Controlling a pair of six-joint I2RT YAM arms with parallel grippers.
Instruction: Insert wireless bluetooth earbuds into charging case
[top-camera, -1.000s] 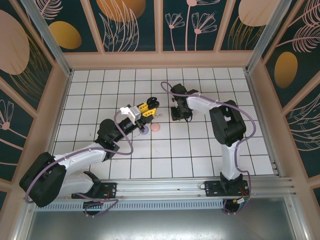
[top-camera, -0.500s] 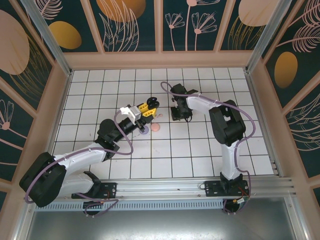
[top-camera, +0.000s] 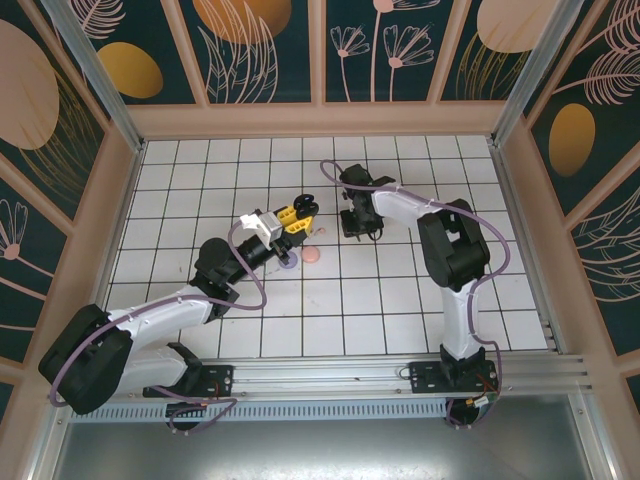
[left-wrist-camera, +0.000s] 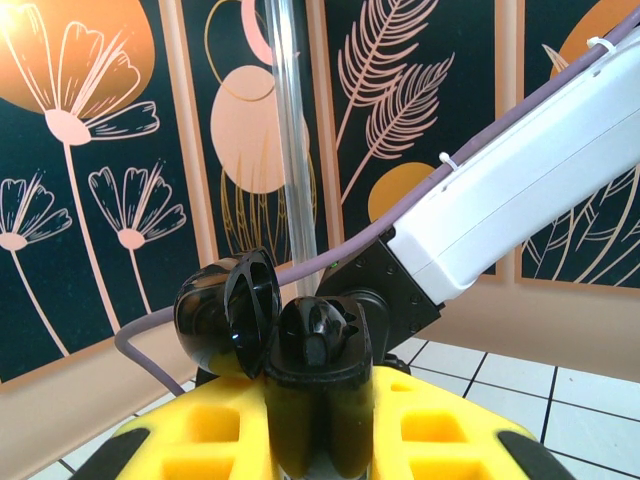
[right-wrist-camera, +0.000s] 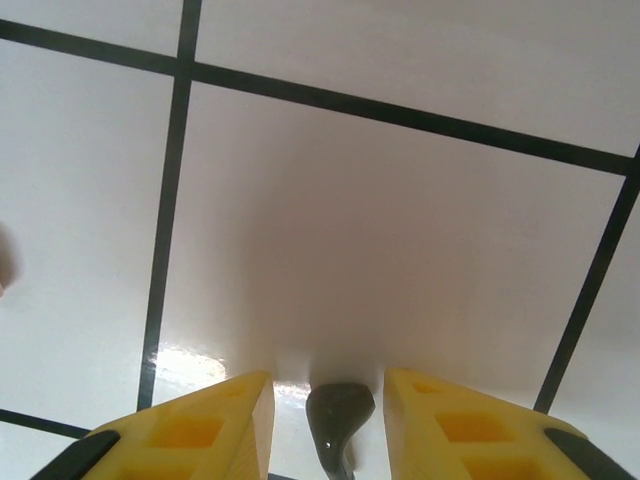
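A: Gripping what, entry one, the left claw (left-wrist-camera: 315, 432)?

B: One black charging case (left-wrist-camera: 318, 360), clamped tight between the yellow fingers (left-wrist-camera: 190, 445). Its lid (left-wrist-camera: 240, 315) is swung open to the left in the wrist view. It is held above the counter (top-camera: 400, 300), around the middle and a little nearer the left edge. Beyond it is the right arm (left-wrist-camera: 520, 190), white-cased, with a purple cable along it.

A: Entry two, the right claw (right-wrist-camera: 327, 392)?

B: Jaws apart, pointed down at a white tile, gripping nothing. One earbud (right-wrist-camera: 338, 420), dark grey, sits between the two fingertips with a gap on either side. It is in the far half of the counter, about midway between the left and right edges.

A: Loose items?

B: One pink disc (top-camera: 311, 255), flat on the counter, on the near side of both claws and roughly between them.
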